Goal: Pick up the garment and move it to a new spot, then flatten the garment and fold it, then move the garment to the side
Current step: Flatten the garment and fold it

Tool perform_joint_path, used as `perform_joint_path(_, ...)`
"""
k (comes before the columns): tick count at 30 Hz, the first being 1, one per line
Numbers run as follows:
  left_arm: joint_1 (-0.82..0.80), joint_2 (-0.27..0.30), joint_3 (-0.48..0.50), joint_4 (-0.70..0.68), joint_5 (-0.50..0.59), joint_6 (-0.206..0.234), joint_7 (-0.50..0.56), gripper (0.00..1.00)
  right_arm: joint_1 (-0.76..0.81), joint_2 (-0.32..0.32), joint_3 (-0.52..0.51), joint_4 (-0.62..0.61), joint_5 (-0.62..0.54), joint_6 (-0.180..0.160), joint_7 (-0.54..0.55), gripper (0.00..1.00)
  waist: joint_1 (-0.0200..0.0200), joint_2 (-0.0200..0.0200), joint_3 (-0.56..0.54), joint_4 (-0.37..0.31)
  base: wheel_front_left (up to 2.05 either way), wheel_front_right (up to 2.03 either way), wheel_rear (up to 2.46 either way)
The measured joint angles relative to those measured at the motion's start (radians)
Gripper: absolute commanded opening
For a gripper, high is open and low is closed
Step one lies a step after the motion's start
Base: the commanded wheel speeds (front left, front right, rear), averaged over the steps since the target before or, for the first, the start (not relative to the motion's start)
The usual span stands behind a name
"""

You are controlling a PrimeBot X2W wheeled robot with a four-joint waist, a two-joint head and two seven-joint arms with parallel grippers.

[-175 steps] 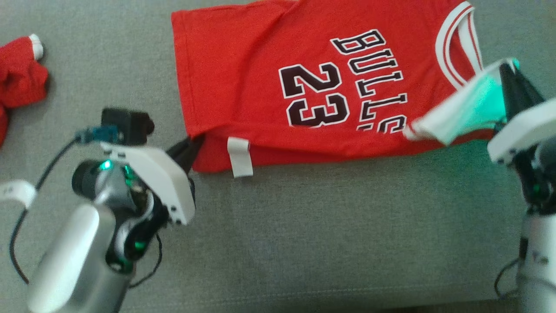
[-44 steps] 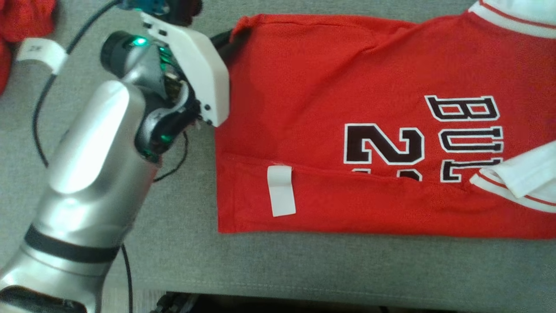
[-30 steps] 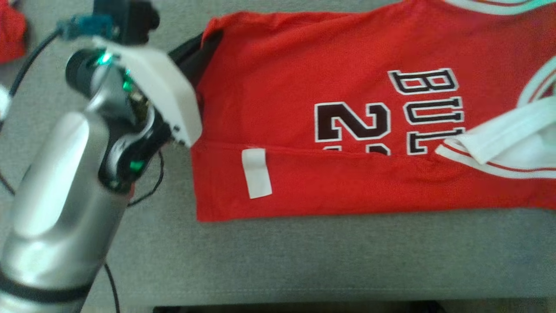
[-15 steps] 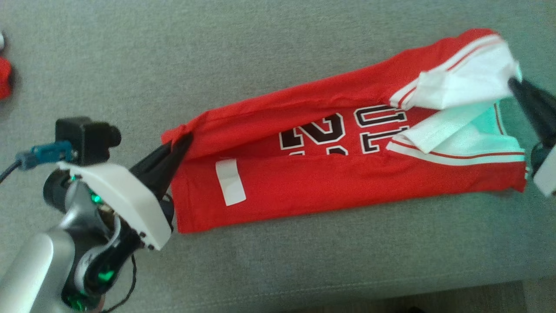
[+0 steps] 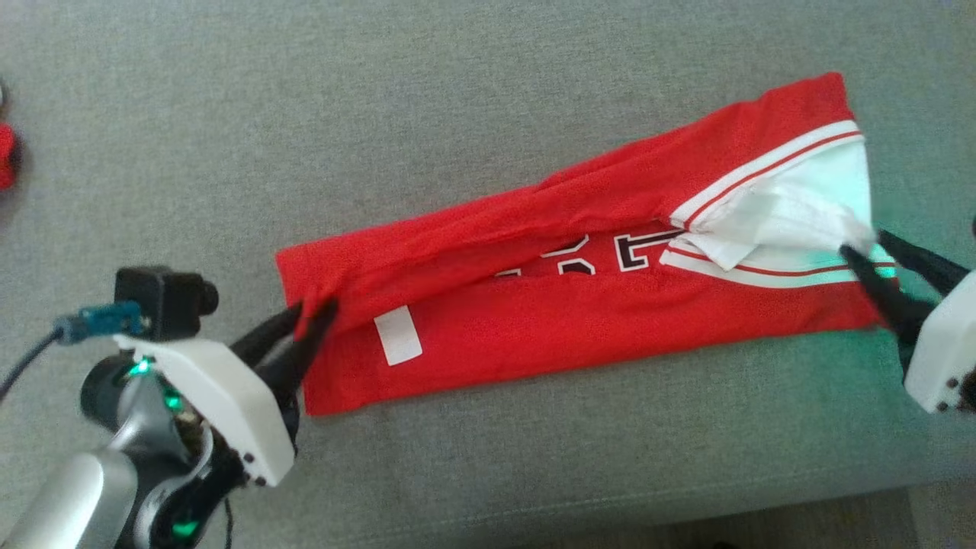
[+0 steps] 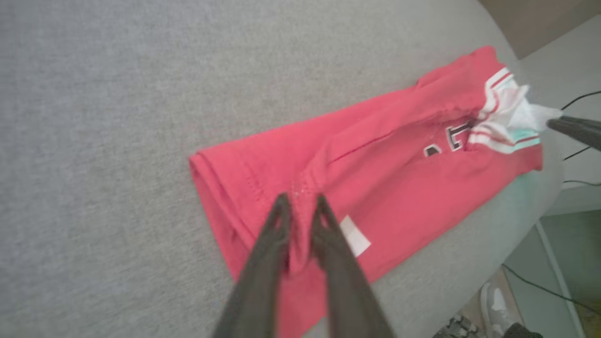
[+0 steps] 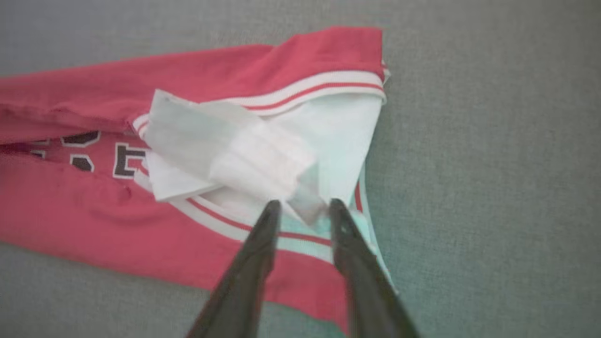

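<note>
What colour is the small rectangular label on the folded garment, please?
The label on the garment is plain white, clearest in the head view.

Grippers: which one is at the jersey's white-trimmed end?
The right gripper, at the white trim of the jersey; the left gripper is at its plain red hem.

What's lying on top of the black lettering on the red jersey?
Two long folds of the red basketball jersey lap over the black lettering, one from each side, and bunched white trim fabric covers its right end. Only letter fragments show in the gap; the rest is hidden.
</note>
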Motion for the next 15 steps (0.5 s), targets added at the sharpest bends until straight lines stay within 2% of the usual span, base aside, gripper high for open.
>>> perform_joint_path(2, 0.017, 0.021, -0.005, 0.018, 0.039, -0.001, -0.006, 1.00, 0.014, -0.011, -0.006, 0.003, -0.014, 0.000, 0.031, 1.00, 0.0000, 0.0000, -0.005, 0.000, 0.00, 0.00, 0.00)
perform_joint_path(5, 0.040, 0.005, 0.003, 0.033, 0.071, 0.020, -0.092, 1.00, -0.001, 0.014, -0.064, 0.013, -0.022, 0.000, 0.048, 1.00, 0.0000, 0.0000, -0.013, 0.000, 0.00, 0.00, 0.00)
perform_joint_path(9, 0.040, -0.073, 0.024, 0.036, 0.152, 0.054, -0.282, 1.00, -0.072, 0.077, -0.139, 0.061, -0.087, 0.000, 0.073, 1.00, 0.0000, 0.0000, -0.019, 0.008, 0.00, 0.00, 0.00)
perform_joint_path(12, 0.037, -0.111, 0.016, 0.066, 0.211, 0.053, -0.418, 1.00, -0.111, 0.091, -0.137, 0.097, -0.128, 0.000, 0.107, 1.00, 0.0000, 0.0000, -0.021, 0.021, 0.00, 0.00, 0.00)
perform_joint_path(13, 0.033, -0.144, 0.002, 0.090, 0.231, 0.053, -0.504, 1.00, -0.125, 0.108, -0.125, 0.134, -0.134, 0.000, 0.133, 1.00, 0.0000, 0.0000, -0.021, 0.031, 0.00, 0.00, 0.00)
perform_joint_path(15, 0.032, -0.181, -0.014, 0.114, 0.242, 0.045, -0.571, 1.00, -0.139, 0.121, -0.111, 0.180, -0.142, 0.000, 0.157, 1.00, 0.0000, 0.0000, -0.021, 0.042, 0.00, 0.00, 0.00)
